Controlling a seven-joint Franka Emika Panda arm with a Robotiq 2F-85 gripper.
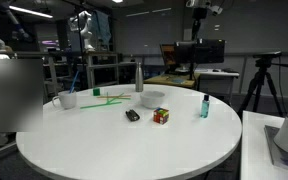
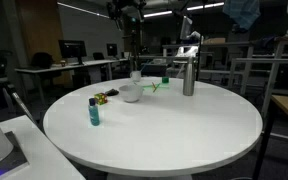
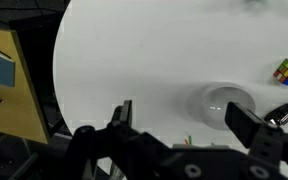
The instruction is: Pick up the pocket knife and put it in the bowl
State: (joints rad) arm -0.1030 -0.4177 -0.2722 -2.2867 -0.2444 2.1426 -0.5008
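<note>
Lab w/ desks and monitors in the bkgd; a round white tabletop (image 1: 114, 140) carries everything. Tool (image 3: 179, 112) hangs well above it in the wrist view, fingers (image 3: 123, 112) spread wide, nothing btwn them. Below it sits the white bowl (image 3: 229, 104), which looks empty. Pocket knife (image 1: 132, 115) lies flat on the tabletop, near the bowl and just beside the puzzle cube (image 1: 162, 116), touching neither. Step in hand, as I judge it: approach, no grasp yet. Next move needs: shift over the knife, turn the wrist so the jaws straddle its narrow width, drop low, close, then a short carry to the bowl.
</note>
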